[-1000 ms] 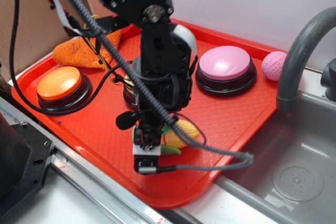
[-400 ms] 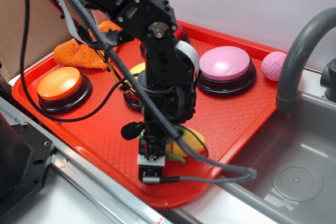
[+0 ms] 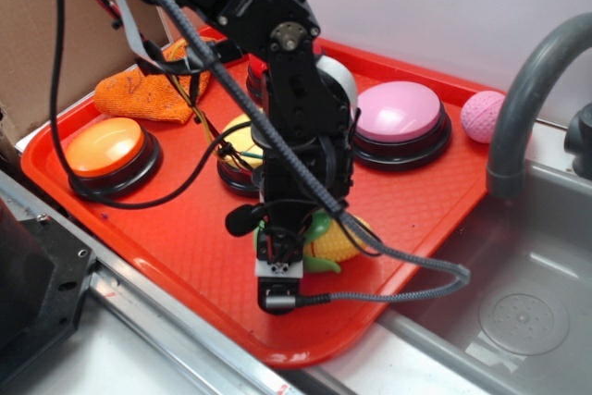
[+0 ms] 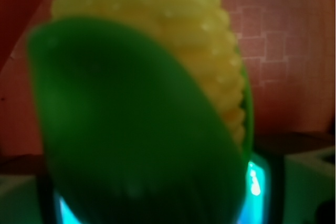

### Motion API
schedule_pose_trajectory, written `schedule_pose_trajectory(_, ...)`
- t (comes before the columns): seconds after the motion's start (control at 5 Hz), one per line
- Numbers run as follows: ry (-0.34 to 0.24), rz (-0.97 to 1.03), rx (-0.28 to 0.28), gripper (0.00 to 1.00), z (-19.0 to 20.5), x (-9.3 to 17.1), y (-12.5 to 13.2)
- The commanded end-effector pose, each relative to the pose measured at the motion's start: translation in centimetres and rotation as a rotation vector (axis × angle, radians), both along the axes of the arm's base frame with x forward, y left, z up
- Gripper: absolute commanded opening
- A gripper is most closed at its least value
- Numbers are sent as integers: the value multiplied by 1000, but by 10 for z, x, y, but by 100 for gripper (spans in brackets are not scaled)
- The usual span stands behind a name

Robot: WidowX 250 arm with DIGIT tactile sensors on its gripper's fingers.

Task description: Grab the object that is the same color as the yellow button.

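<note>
The object, a toy corn cob [image 3: 340,240] with yellow kernels and green husk leaves, sits low over the front right part of the red tray [image 3: 176,228]. My gripper [image 3: 310,236] points down at it and is shut on it, the husk end between the fingers. In the wrist view the corn cob [image 4: 178,40] fills almost the whole frame, blurred and very near, and the finger tips show on either side of it at the bottom. The yellow button [image 3: 237,139] stands on its black base just behind my arm, partly covered by it and by cables.
On the tray also stand an orange-topped button [image 3: 104,145] at the left and a pink-topped button [image 3: 398,110] at the right, with an orange cloth [image 3: 148,94] at the back left. A pink ball [image 3: 482,116] lies beyond the tray. A grey faucet [image 3: 525,90] and sink [image 3: 518,312] are on the right.
My arm has shifted slightly to the right. The corn cob has moved right along with the gripper.
</note>
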State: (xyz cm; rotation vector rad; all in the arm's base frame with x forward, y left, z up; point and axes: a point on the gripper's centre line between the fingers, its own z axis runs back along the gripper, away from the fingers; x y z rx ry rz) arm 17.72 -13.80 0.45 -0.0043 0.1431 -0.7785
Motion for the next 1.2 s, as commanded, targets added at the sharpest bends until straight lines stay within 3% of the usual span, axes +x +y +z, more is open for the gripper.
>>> schedule_pose_trajectory(0.0,-110,178,7,0,56,-30,48)
schedule_pose_trajectory(0.4,-270,373,122,0,119,-77,103)
schedule_pose_trajectory(0.6,-304,437,134,0,129,-94,122)
schedule_pose_trajectory(1.0,-267,546,96,0,122,-79,173)
